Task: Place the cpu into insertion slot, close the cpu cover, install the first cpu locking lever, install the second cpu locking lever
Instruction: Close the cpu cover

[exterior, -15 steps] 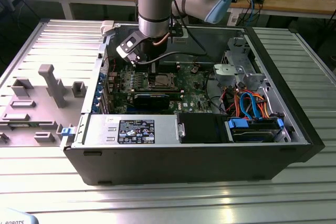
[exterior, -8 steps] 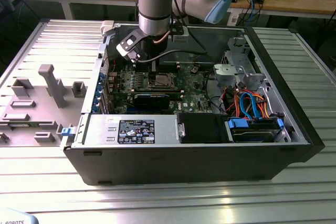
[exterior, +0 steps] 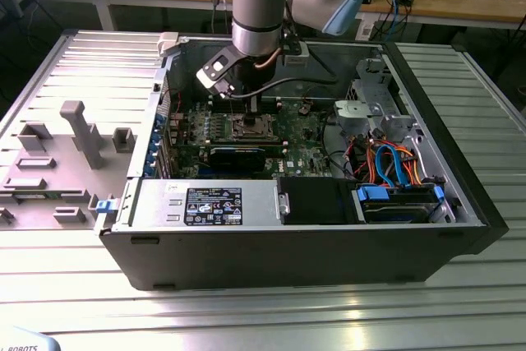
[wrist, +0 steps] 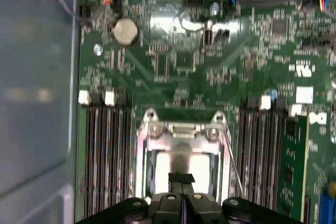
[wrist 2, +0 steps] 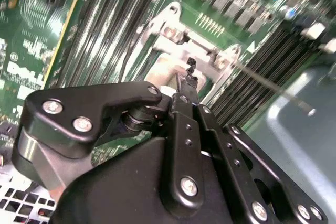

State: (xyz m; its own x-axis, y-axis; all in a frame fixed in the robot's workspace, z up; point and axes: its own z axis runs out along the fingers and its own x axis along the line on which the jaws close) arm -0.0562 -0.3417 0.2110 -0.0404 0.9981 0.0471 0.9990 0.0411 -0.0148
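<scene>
Okay | tool [wrist: 181, 177] pinched together | tip right over chip [wrist: 160, 163] | cover [wrist: 181, 132] down around chip | lever [wrist: 233, 161] raised

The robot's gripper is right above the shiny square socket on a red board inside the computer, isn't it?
No, the board is green, not red; the first wrist view shows it. The rest holds: the gripper is right above the shiny square socket inside the computer.
</scene>
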